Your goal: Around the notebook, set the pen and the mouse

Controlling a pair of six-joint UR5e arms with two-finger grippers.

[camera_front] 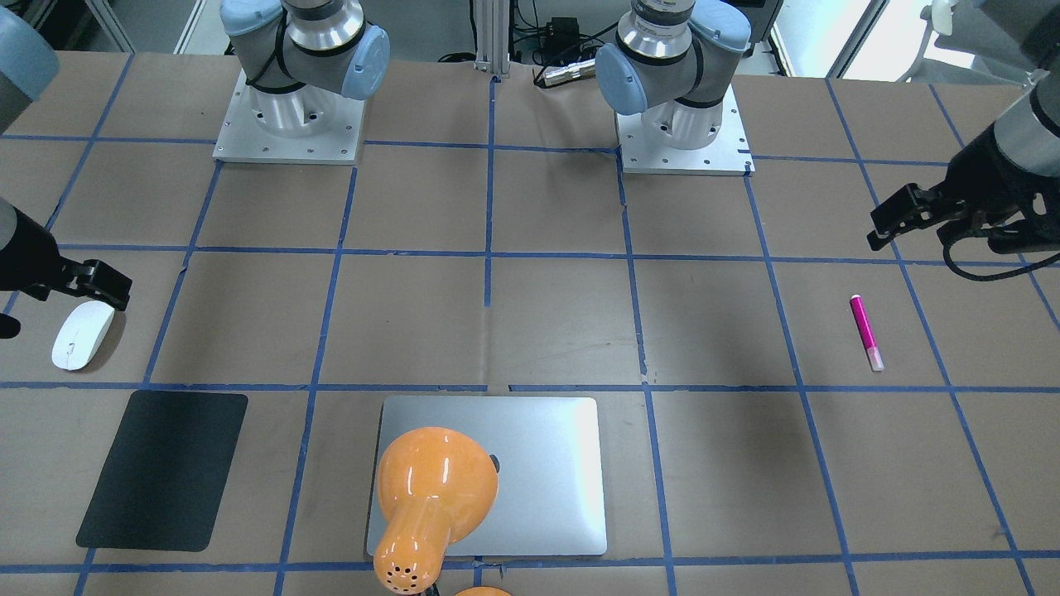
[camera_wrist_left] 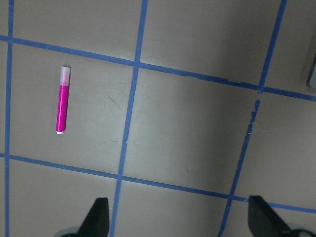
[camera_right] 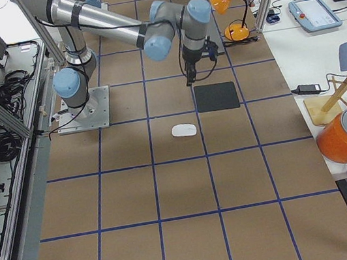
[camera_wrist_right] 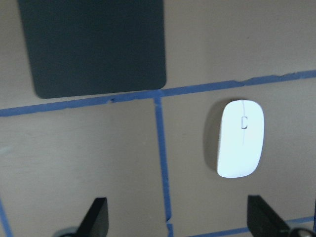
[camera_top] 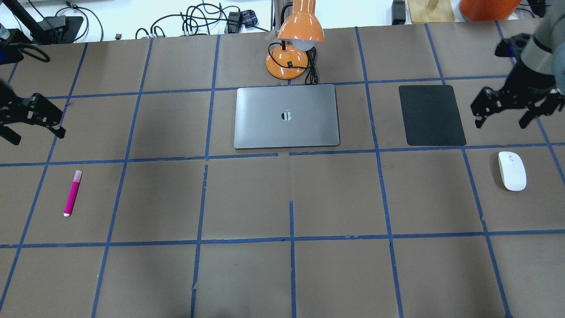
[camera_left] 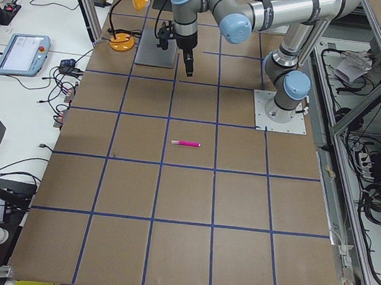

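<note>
1. The pen (camera_top: pixel 73 193) is a slim magenta stick with a clear cap. The mouse (camera_top: pixel 512 171) is a glossy white oval.
2. Both lie on the desk (camera_top: pixel 291 274), well apart from the silver notebook (camera_top: pixel 287 115). The pen lies by the spread, empty left claw (camera_top: pixel 35 132), and the mouse lies likewise by the spread, empty right claw (camera_top: pixel 502 121).
3. Both long axes run away from the robot, with the pen's cap at the far end.

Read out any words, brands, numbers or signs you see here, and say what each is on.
No words or numbers are readable.
The notebook bears a small dark logo at its centre, no lettering.
The mouse shows only a thin grey mark, not text.
The pen shows no print.
</note>
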